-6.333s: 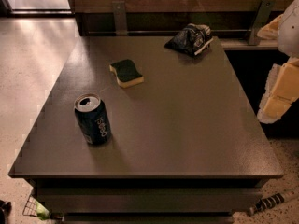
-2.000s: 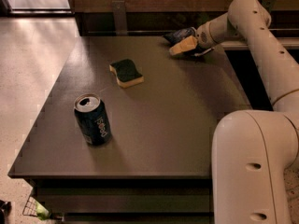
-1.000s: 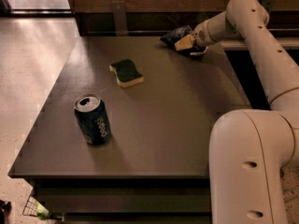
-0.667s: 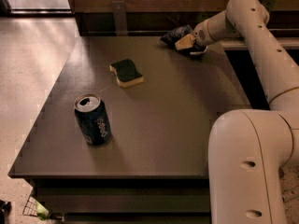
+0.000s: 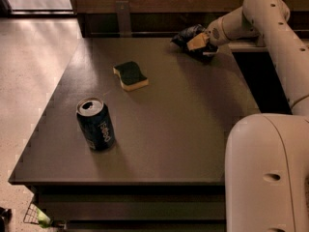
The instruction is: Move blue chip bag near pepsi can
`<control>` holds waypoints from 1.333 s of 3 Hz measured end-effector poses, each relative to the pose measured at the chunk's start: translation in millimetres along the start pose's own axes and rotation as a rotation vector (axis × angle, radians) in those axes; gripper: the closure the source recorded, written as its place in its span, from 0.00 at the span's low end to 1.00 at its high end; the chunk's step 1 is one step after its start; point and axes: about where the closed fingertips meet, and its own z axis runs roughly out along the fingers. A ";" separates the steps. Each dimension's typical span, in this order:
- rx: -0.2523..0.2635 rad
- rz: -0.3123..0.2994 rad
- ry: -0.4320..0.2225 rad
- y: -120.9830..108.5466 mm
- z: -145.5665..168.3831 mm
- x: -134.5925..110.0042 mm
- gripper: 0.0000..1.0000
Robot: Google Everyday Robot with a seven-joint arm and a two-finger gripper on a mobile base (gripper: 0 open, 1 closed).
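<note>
The tool [image 5: 199, 42] rests on the blue chip bag [image 5: 186, 34] at the far edge of the surface [image 5: 183, 129]; I cannot tell whether it grips. The pepsi can [image 5: 95, 124] stands well apart from it.

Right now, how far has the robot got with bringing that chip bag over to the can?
Early on. Reach done: the end effector is at the blue chip bag, far right of the table. In hand: gripping it, unconfirmed. Left: carrying it to the pepsi can, front left.
</note>
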 end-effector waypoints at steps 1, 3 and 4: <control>0.030 0.002 -0.014 -0.2 -46.0 -1.3 1.00; -0.016 -0.017 -0.076 47.2 -136.1 9.0 1.00; -0.087 -0.059 -0.082 88.9 -154.2 15.9 1.00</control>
